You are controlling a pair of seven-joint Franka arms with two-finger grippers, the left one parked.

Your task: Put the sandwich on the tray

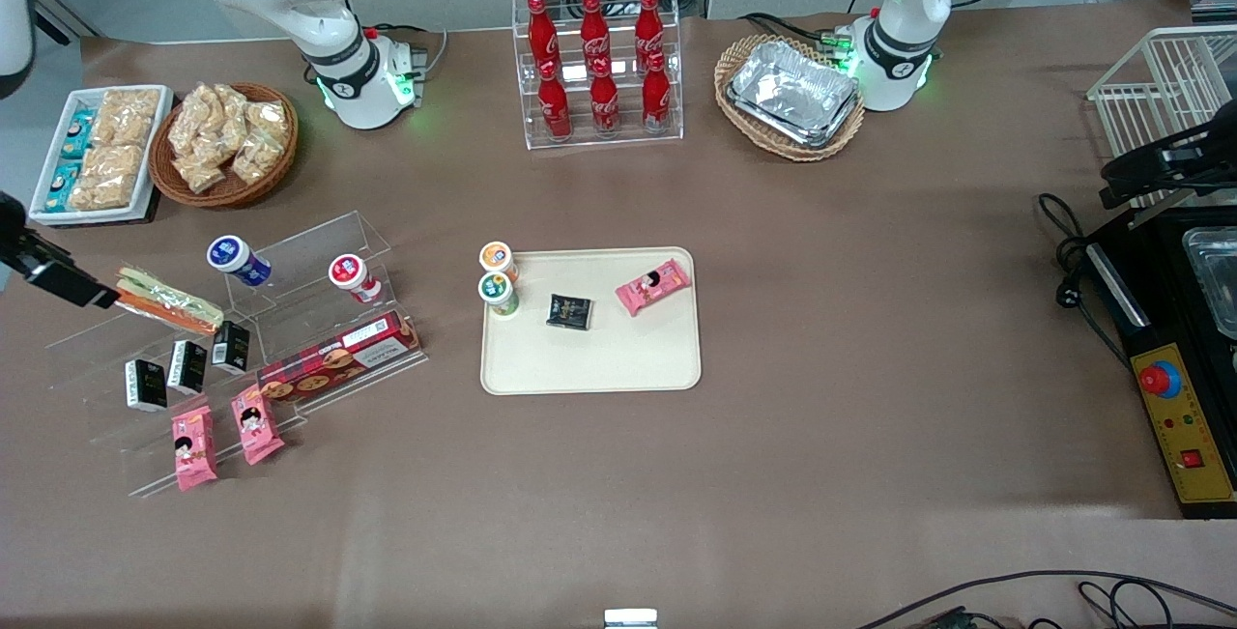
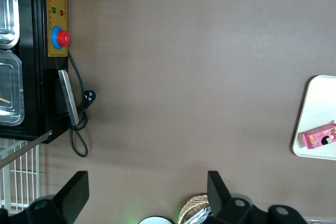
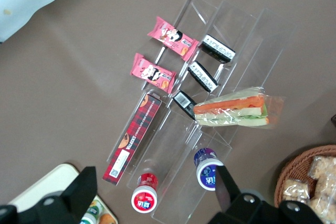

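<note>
**Sandwich on the stepped stand, tray apart from it**

Though the right arm's gripper point(image 3: 152, 195) is cut off at the frame edge in the front view, its wrist camera shows both fingers spread wide with nothing between them, held above the clear acrylic stand point(image 1: 290, 339).

On the brown table point(image 1: 870, 320) is the tray point(image 1: 589, 368), lying flat toward the middle; its front half is bare, while two small cups point(image 1: 499, 276), a black packet point(image 1: 569, 311) and a pink snack pack point(image 1: 653, 286) sit along its farther part.

Well apart from it, toward the working arm's end, the sandwich point(image 3: 233, 111) lies on an upper step of the stand, its wrapper's tip overhanging the step's edge. Just beside it are small black-and-white packs point(image 3: 202, 76); a long red plaid box point(image 3: 134, 135) leans on a lower step.

Open table surrounds the tray on every side.
</note>
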